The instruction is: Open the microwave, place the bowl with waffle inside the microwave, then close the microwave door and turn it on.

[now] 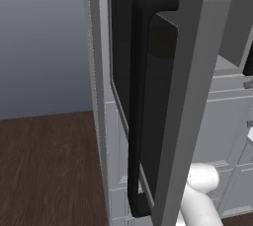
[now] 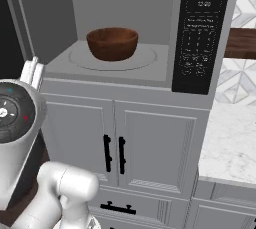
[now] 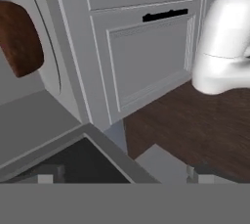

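Observation:
The microwave (image 2: 60,3) stands open, its grey cavity in plain sight. On the round turntable inside sits the bowl (image 2: 112,43), brown and wood-coloured; the bowl (image 3: 18,37) also shows at the left of the rolled hand view, and the waffle cannot be made out. The microwave door (image 1: 163,96) is swung out wide, with its long black bar handle (image 1: 138,106) facing the left base camera. My gripper (image 3: 124,176) is open with nothing held, its tips hovering close over the door's grey frame and dark glass (image 3: 78,162), outside the cavity.
A black control panel (image 2: 200,33) runs down the microwave's right side. Grey panelled cabinet doors (image 2: 150,143) with black handles stand below. A marble counter (image 2: 230,143) lies to the right. Dark wood floor (image 1: 49,170) spreads to the left.

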{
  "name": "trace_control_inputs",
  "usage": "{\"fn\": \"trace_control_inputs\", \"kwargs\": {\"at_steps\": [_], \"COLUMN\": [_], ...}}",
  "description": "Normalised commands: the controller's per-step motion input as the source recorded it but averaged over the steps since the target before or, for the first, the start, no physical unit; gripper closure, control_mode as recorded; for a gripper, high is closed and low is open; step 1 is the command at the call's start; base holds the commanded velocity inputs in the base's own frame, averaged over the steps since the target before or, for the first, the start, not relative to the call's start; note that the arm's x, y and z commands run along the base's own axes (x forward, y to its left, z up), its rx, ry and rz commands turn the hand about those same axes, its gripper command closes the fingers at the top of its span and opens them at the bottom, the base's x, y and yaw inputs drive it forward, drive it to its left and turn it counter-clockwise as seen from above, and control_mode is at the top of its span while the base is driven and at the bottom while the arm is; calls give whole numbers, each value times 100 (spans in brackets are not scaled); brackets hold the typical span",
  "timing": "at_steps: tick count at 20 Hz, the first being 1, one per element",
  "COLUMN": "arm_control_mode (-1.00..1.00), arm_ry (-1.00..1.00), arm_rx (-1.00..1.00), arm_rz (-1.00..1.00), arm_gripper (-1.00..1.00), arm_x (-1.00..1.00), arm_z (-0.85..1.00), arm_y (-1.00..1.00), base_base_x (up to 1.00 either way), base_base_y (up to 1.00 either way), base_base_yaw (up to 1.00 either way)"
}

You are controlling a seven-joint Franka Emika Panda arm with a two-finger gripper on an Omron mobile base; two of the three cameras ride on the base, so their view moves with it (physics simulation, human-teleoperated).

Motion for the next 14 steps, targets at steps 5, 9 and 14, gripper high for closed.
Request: {"fn": "trace_control_inputs", "kwargs": {"at_steps": [5, 9, 14], "arm_control_mode": [-100, -100, -100], "arm_ry": [-8, -6, -6], "arm_rx": [0, 0, 0], "arm_rz": [-14, -12, 0], "arm_gripper": [-100, -100, -100], "arm_x": [-52, -38, -61], "arm_z": [0, 0, 0], "arm_y": [16, 20, 12], "base_base_x": [0, 0, 0], "base_base_y": [0, 0, 0], "base_base_yaw": [0, 0, 0]}}
